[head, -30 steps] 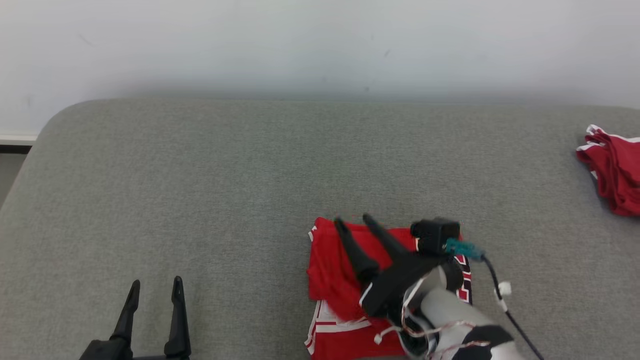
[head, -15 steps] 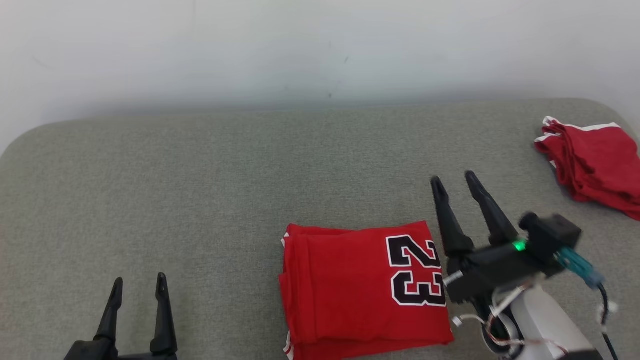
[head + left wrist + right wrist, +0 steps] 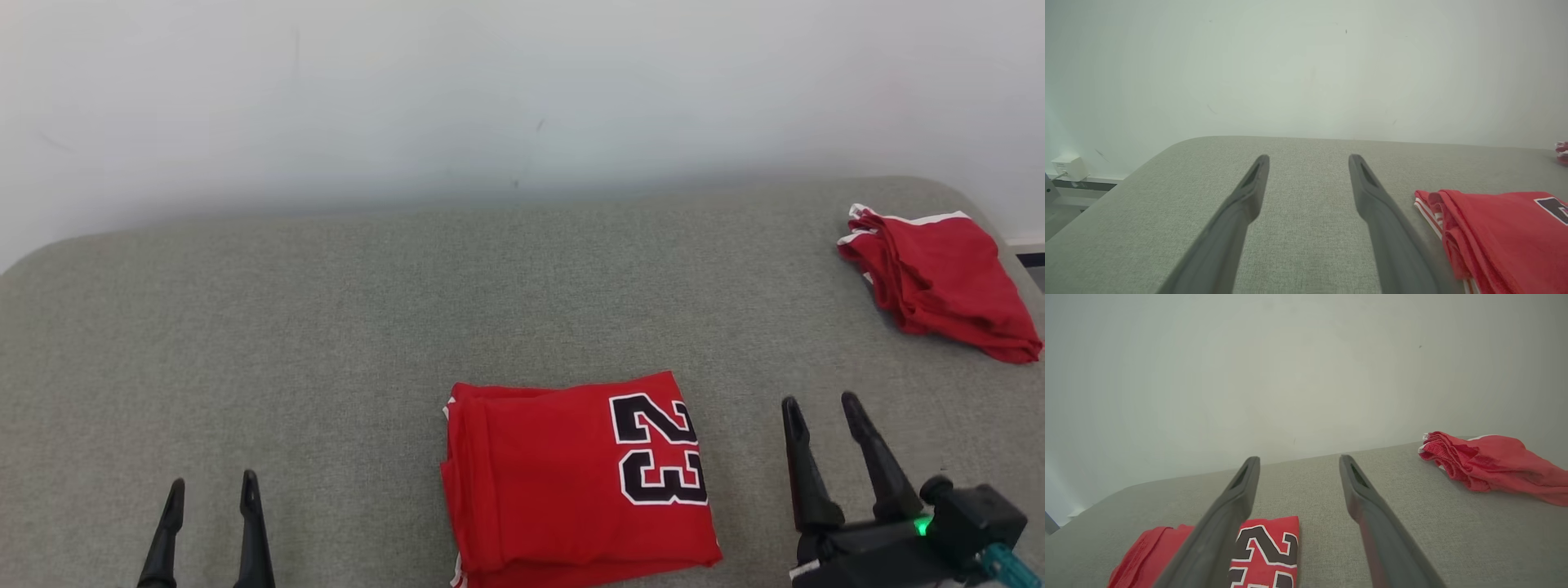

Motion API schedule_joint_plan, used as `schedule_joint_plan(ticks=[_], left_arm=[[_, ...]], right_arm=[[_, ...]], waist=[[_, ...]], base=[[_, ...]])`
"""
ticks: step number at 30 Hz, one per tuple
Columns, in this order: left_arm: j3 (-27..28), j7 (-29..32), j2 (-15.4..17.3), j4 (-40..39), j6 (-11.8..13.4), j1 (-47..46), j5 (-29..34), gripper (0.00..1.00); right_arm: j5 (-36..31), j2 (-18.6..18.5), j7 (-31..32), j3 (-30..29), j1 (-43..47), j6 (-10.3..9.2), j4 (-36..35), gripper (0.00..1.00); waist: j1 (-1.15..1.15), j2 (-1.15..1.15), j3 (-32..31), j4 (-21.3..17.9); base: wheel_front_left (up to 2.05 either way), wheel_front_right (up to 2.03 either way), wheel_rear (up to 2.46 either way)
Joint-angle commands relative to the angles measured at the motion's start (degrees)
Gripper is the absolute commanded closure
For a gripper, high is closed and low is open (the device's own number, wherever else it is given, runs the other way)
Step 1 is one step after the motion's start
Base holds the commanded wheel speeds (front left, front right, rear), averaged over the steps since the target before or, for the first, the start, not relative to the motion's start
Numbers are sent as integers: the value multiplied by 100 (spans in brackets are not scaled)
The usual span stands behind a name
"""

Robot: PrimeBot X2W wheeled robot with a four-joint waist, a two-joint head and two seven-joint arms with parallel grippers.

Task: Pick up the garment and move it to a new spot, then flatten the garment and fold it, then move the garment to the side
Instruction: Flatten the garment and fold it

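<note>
1. The red garment (image 3: 571, 482) lies folded into a tidy rectangle on the grey fabric surface (image 3: 326, 327), close to the near edge and a little right of centre.
2. A black "23" outlined in white faces up at the garment's right end, and the stacked fold edges run down its left side.
3. A bit of white striped trim peeks out at the near left corner of the fold.
4. Near left, the left tool (image 3: 212, 480) has both dark fingers spread apart with nothing between them.
5. It sits well apart from the garment, which lies off to its right.
6. In the left wrist view there's bare grey fabric between those fingers, and the garment's folded left edge lies just to their right.
7. Near right, the right tool (image 3: 820, 400) is also spread wide and empty, pointing towards the far edge.
8. It stands just beside the garment's right edge, with a strip of bare surface between them.
9. A green light (image 3: 922, 528) glows on the dark block behind its fingers.
10. The right wrist view shows the "23" end of the garment partly hidden behind the left finger.
11. At the far right of the surface, a second red garment (image 3: 939, 278) with white trim lies loosely bunched, well apart from everything else.
12. A pale wall (image 3: 490, 82) rises behind the far edge.
</note>
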Motion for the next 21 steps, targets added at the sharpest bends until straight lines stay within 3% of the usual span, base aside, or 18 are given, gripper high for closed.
schedule_joint_plan(ticks=[1, 21], left_arm=[[-9, -18, -1, -116, 27, 170, 34, 0], [-66, -18, -1, -393, 36, 501, 8, 0]], right_arm=[[-83, 63, -24, -58, 164, -16, -51, 0], [-250, 331, -24, -316, 625, -16, 18, 0]], waist=[[0, 0, -41, -29], [0, 0, -72, 187]], base=[[0, 0, 0], [0, 0, 0]])
